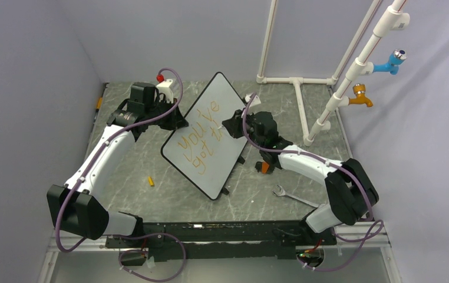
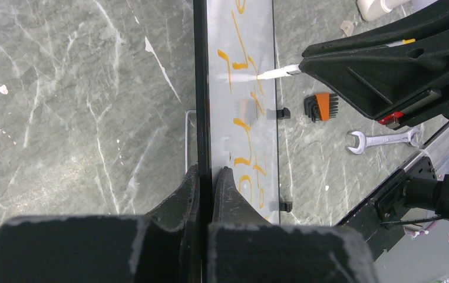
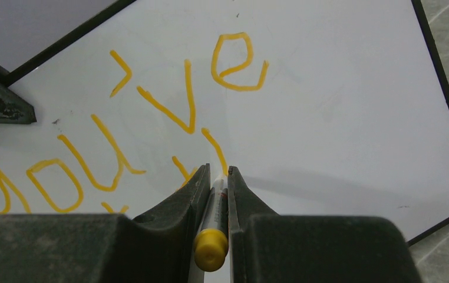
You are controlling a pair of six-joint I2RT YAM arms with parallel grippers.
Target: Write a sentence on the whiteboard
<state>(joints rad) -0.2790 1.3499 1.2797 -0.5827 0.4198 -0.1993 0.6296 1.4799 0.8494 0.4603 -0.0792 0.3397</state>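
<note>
The whiteboard [image 1: 210,132] stands tilted on edge in the middle of the table. Orange letters [image 1: 198,138] read "You've" above "got t". My left gripper [image 1: 174,121] is shut on the board's upper left rim; the left wrist view shows the black rim [image 2: 201,88] between my fingers [image 2: 225,188]. My right gripper [image 1: 232,125] is shut on a white marker with a yellow end [image 3: 211,247], its tip on the board beside the last orange stroke [image 3: 215,147]. The marker tip also shows in the left wrist view [image 2: 269,74].
A yellow marker cap [image 1: 150,181] lies left of the board. An orange-and-black hex key set [image 1: 264,167] and a wrench [image 1: 293,195] lie to the right. A white pipe frame [image 1: 304,82] with blue and orange taps stands at the back right.
</note>
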